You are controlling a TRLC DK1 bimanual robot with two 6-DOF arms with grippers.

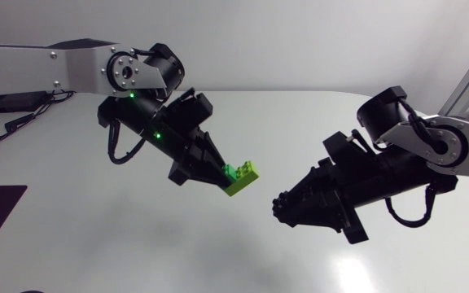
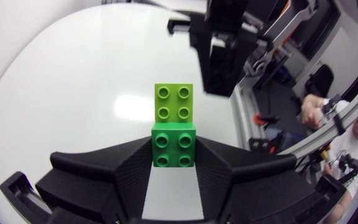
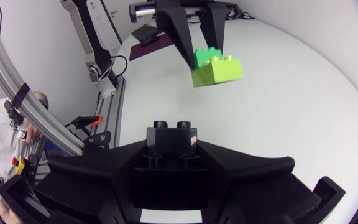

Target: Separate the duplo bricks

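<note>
Left gripper (image 1: pixel 223 172) is clamping the dark green brick (image 2: pixel 174 149), light green brick (image 2: pixel 174 101) stuck on, hanging above the table's (image 1: pixel 96 244) middle. Right gripper (image 1: pixel 277 207) is squeezing what looks like a black brick (image 3: pixel 171 134) nearby.

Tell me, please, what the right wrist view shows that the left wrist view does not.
Only the right wrist view shows a black brick held between the fingers of the right gripper. Only the left wrist view shows the studded faces of the dark green brick and the lime brick head-on. Both show those two bricks joined, the dark green one clamped in the left gripper, above the white table.
</note>
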